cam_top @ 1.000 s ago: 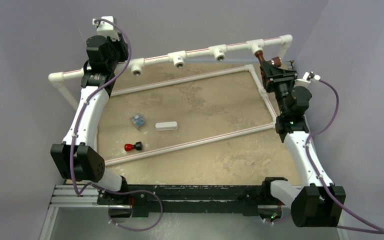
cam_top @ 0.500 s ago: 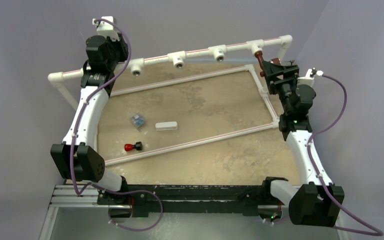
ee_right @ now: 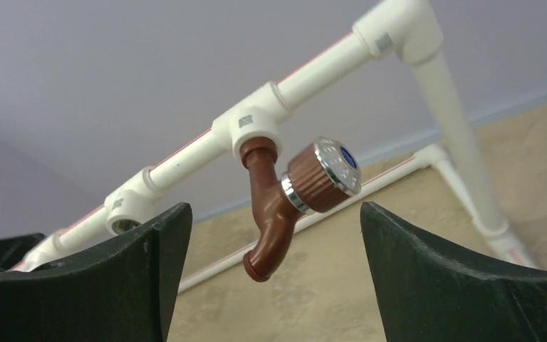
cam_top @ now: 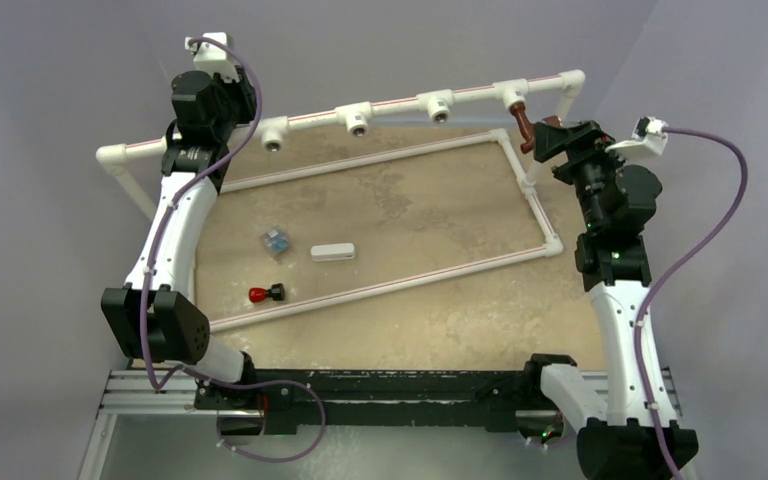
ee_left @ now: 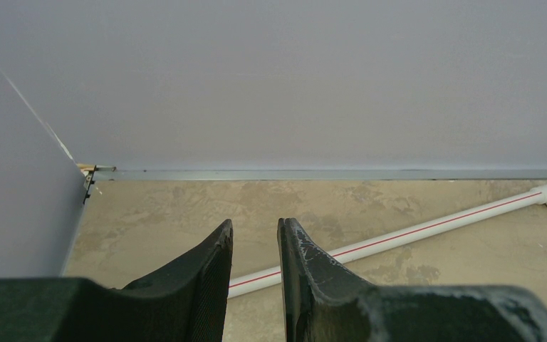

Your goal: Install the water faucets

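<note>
**Top external.** The water faucet (cam_top: 522,127) hangs spout-down from the end tee (cam_top: 511,97) at the right end of the pipe rail (cam_top: 390,104), and looks threaded home. My right gripper (cam_top: 552,133) sits just beside it, in front of the rail's right end, with its jaws spread and clear of the knob. That stance suits letting go of a seated tap. Three empty tees (cam_top: 357,121) wait further left along the rail, so I judge the job barely begun. Well in front of the rail, on the table (cam_top: 440,310), lie a red-and-black part (cam_top: 267,294), a white oblong block (cam_top: 333,252) and a bluish piece (cam_top: 276,241). Whether the red-and-black part is another faucet I cannot tell.

**Left wrist.** My left gripper (ee_left: 255,231) faces the back wall, its fingers narrowly parted and holding nothing. A thin pipe (ee_left: 413,231) lies on the table beyond it. The rail is out of frame, so this arm seems parked out of the way.

**Right wrist.** The faucet stands between my wide jaws and touches neither. Its stem enters the end tee from under the rail, and its chrome-rimmed knob faces me.
</note>
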`<state>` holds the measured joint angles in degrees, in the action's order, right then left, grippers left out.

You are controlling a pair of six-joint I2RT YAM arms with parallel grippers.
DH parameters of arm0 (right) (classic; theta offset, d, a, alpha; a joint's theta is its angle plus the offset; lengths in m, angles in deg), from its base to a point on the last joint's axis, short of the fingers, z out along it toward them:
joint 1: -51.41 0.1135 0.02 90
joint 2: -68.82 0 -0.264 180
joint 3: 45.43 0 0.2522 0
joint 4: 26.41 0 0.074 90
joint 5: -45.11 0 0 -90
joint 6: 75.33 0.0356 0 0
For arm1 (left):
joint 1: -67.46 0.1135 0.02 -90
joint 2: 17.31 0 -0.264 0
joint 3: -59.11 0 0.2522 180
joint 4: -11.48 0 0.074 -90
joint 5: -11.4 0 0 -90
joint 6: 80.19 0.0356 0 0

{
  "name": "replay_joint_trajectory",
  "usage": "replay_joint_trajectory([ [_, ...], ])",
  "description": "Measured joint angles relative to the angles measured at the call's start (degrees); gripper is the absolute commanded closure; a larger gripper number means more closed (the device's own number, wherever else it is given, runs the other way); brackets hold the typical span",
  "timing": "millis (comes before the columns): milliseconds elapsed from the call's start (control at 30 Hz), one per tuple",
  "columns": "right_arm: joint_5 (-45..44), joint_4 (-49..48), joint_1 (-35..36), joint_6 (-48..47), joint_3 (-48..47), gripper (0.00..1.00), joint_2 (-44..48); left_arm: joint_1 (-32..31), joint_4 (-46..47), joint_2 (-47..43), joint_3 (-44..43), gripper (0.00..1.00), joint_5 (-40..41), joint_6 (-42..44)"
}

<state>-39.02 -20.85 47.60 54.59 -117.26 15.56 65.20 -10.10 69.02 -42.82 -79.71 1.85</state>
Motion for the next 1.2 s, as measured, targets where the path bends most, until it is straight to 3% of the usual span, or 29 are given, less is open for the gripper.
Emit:
replay_joint_trajectory([
  [233,-3.6,4.6,6.8,-18.0,-7.6,0.11,-0.6,0.0,0.0,0.0,0.0,0.71,-0.1,0.0],
  [533,-7.0,11.3,17.8,-43.3,-10.8,0.11,-2.0,0.0,0.0,0.0,0.0,0.72,-0.2,0.0],
  [733,-19.6,13.7,26.5,-65.0,-10.0,0.07,-2.1,0.0,0.0,0.0,0.0,0.71,-0.2,0.0],
  [933,-34.0,4.6,30.2,-88.3,0.3,0.06,-0.3,0.0,0.0,0.0,0.0,0.72,-0.2,0.0],
  [1200,-41.0,-11.1,30.5,-110.3,7.3,0.07,-1.4,0.0,0.0,0.0,0.0,0.71,-0.2,0.0],
])
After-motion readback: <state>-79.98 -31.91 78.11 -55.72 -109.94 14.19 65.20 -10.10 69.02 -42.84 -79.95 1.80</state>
